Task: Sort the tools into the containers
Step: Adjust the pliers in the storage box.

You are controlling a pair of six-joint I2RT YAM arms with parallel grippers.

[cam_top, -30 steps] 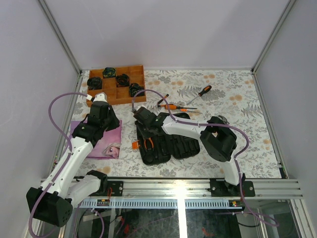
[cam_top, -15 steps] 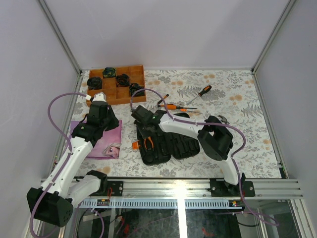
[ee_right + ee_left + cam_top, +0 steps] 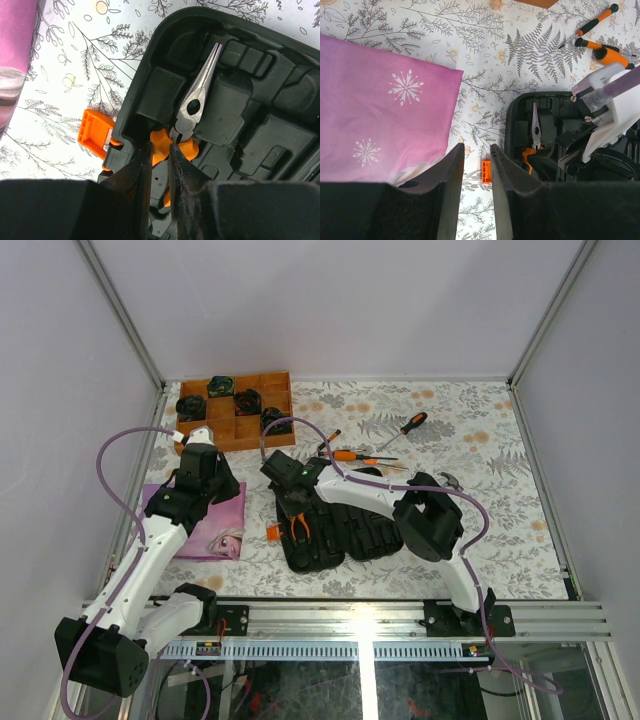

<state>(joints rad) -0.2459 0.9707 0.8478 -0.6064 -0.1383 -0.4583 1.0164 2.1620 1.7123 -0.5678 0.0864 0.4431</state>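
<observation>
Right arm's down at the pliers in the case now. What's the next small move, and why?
Probably lift the right gripper straight up a little. The pliers already lie in a moulded slot of the case, and the fingers stand close together at the orange handles; whether they pinch them I cannot tell. A small lift would show it.

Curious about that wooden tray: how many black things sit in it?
4 black things: left end, back, mid-tray, right front of the wooden tray. The left arm may hide more.
</observation>
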